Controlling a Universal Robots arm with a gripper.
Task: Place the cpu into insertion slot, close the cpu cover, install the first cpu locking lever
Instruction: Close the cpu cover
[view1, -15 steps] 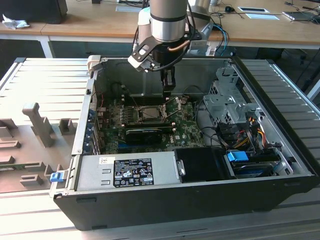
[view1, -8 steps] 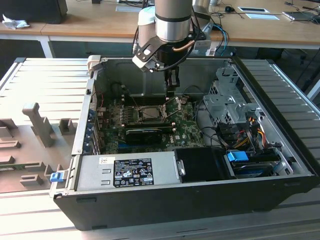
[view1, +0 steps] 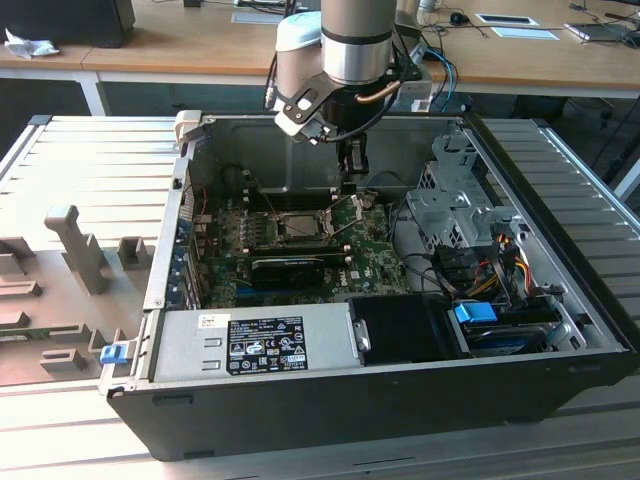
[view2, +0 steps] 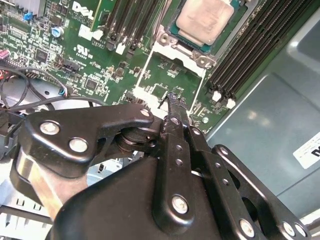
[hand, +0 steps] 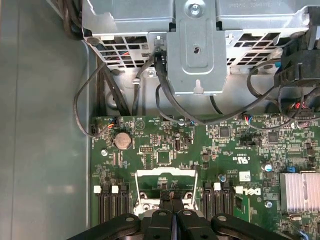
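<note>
Pincer (view2: 172, 99) closed at open cpu cover (view2: 179, 52) edge

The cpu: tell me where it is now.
In the exterior view the cpu lies on the green motherboard inside the open case, toward the exterior view's left of the gripper.

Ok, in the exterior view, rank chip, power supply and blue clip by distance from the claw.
1. chip, just beside the claw, toward the exterior view's left.
2. power supply, along the case's near wall.
3. blue clip, outside the case, exterior view's left.
</note>
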